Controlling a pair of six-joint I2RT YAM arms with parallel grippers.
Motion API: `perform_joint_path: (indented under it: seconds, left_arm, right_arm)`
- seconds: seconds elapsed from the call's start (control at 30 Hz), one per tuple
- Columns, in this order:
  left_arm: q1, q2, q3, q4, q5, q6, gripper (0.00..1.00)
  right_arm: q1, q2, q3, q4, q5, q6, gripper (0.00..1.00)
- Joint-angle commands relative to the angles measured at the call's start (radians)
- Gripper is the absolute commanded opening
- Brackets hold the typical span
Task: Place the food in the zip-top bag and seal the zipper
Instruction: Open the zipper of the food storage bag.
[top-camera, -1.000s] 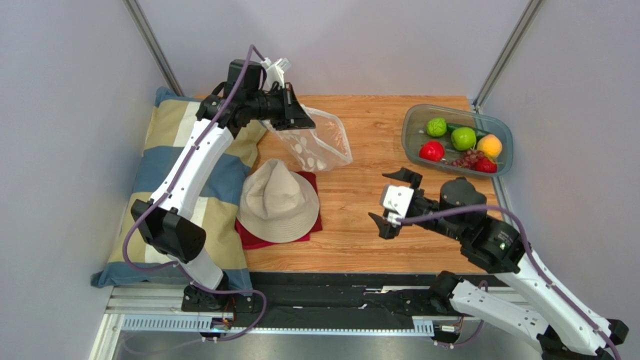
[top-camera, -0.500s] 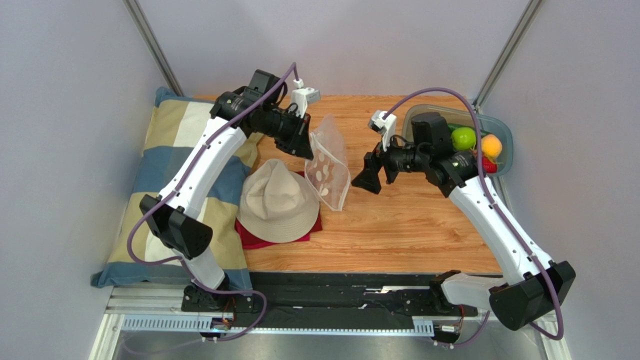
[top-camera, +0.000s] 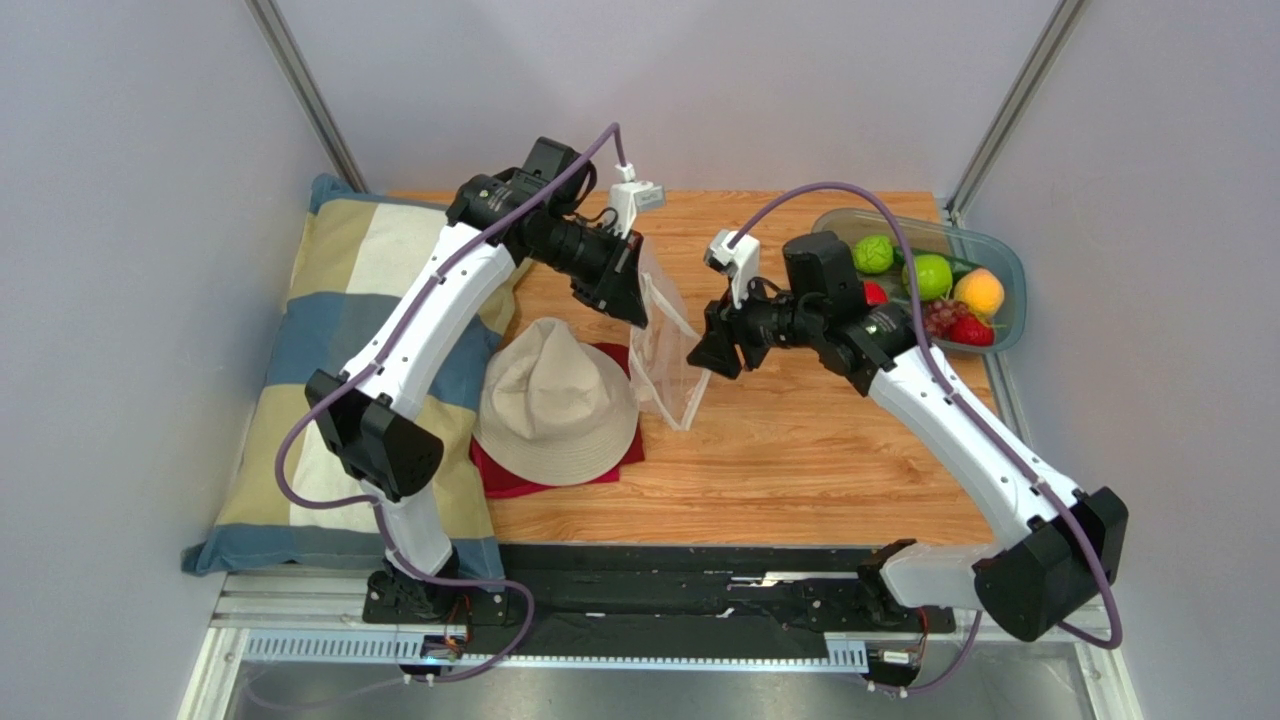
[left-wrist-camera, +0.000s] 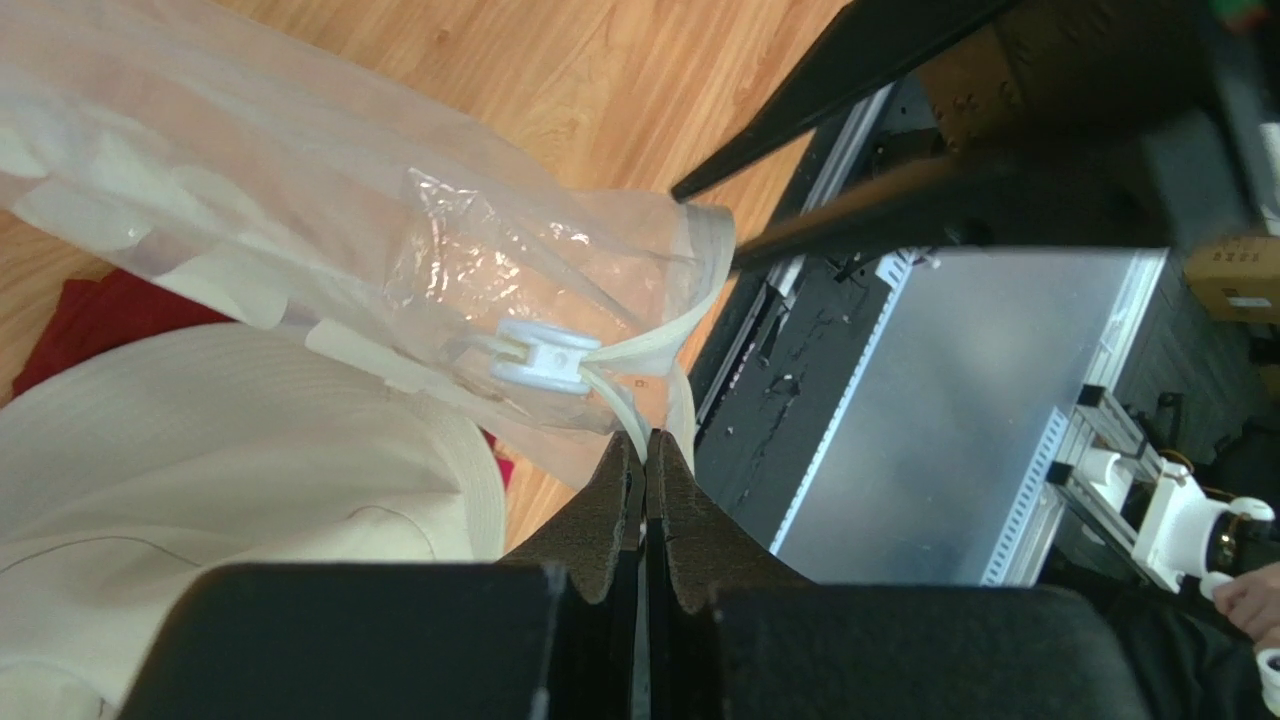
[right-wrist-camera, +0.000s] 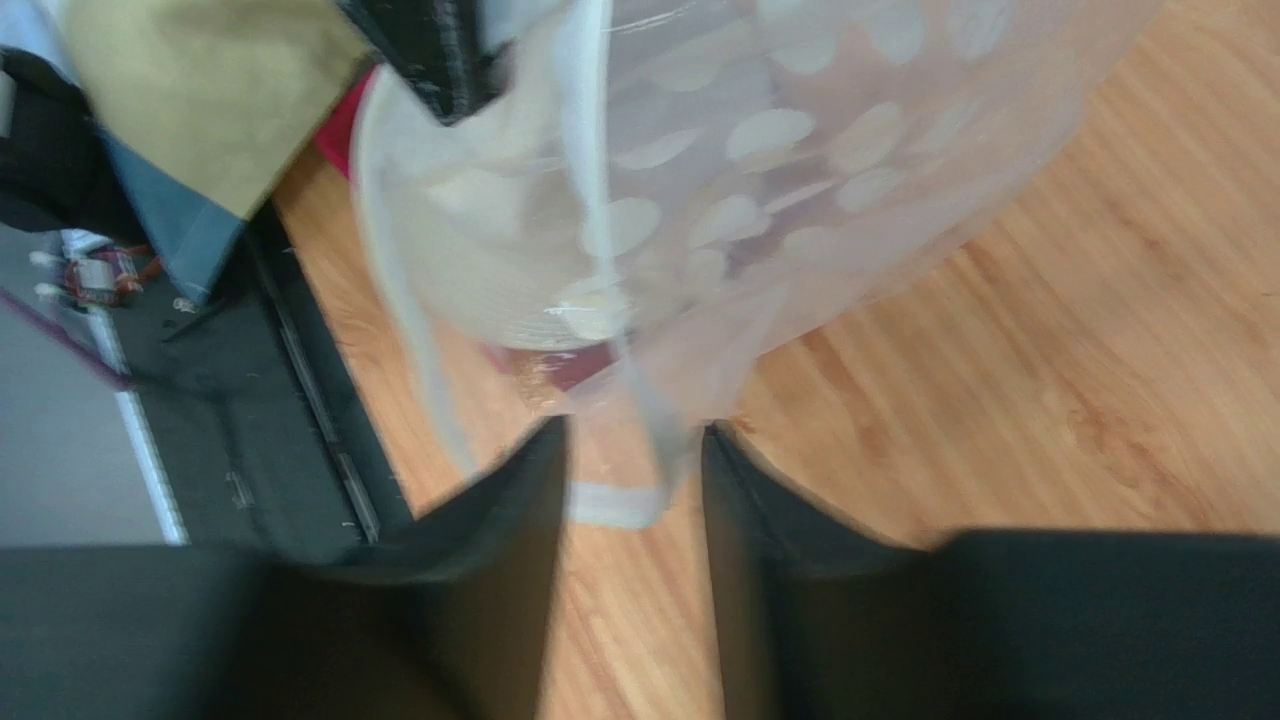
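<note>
While the left jaws pinch the zip-top bag (top-camera: 669, 368), the blurred right jaws gape around its edge.

counter (top-camera: 812, 450): I read warm light-brown wood grain.
zip-top bag (top-camera: 666, 357): clear plastic printed with rows of white polka dots.
zipper (left-wrist-camera: 703, 300): whitish strip along the mouth edge; its slider (left-wrist-camera: 538, 357) is white.
food (top-camera: 930, 278): from here I count two green balls, one orange ball, red pieces and purple grapes.
tray (top-camera: 1010, 267): grey, translucent.
hat (top-camera: 556, 402): plain beige.
cloth (top-camera: 511, 476): deep red, no pattern that I can see.
pillow (top-camera: 323, 308): large checks of blue, tan and cream.
arms (top-camera: 425, 318): white links, black joints.
left end effector (left-wrist-camera: 646, 446): black.
right end effector (right-wrist-camera: 634, 443): black.
walls (top-camera: 135, 225): pale grey, plain.
</note>
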Motion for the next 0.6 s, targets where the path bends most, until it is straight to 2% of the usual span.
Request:
perform_joint_path:
  seconds: [0.0, 0.03, 0.13, 0.2, 0.23, 0.3, 0.33, 0.37, 0.5, 0.57]
  left_arm:
    - [-0.003, -0.008, 0.029, -0.014, 0.041, 0.039, 0.00]
    - [-0.003, -0.029, 0.021, -0.003, 0.028, 0.017, 0.00]
    - [0.015, -0.130, -0.078, 0.131, -0.018, -0.051, 0.02]
    - [0.020, -0.236, -0.197, 0.288, -0.073, -0.094, 0.14]
    - [0.020, -0.268, -0.227, 0.329, -0.105, -0.124, 0.38]
    - [0.020, -0.349, -0.298, 0.417, -0.218, -0.146, 0.63]
    - [0.019, -0.371, -0.315, 0.435, -0.252, -0.161, 0.89]
    - [0.019, -0.394, -0.351, 0.470, -0.295, -0.171, 0.99]
    - [-0.017, -0.468, -0.419, 0.509, -0.369, -0.198, 0.99]
    - [-0.078, -0.465, -0.418, 0.500, -0.456, -0.165, 0.99]
  right_arm:
    - [0.001, 0.020, 0.002, 0.054, 0.074, 0.010, 0.08]
    - [0.001, 0.016, -0.001, 0.055, 0.070, 0.034, 0.00]
    - [0.002, -0.021, -0.024, 0.077, 0.047, 0.104, 0.00]
    - [0.002, -0.061, -0.059, 0.123, 0.034, 0.160, 0.00]
    - [0.002, -0.070, -0.067, 0.152, 0.031, 0.195, 0.00]
    - [0.002, -0.088, -0.076, 0.172, 0.027, 0.293, 0.00]
    - [0.001, -0.090, -0.076, 0.181, 0.027, 0.330, 0.00]
    - [0.002, -0.092, -0.075, 0.186, 0.022, 0.385, 0.00]
    - [0.001, -0.089, -0.090, 0.235, -0.002, 0.534, 0.00]
    - [0.001, -0.070, -0.099, 0.276, -0.031, 0.586, 0.00]
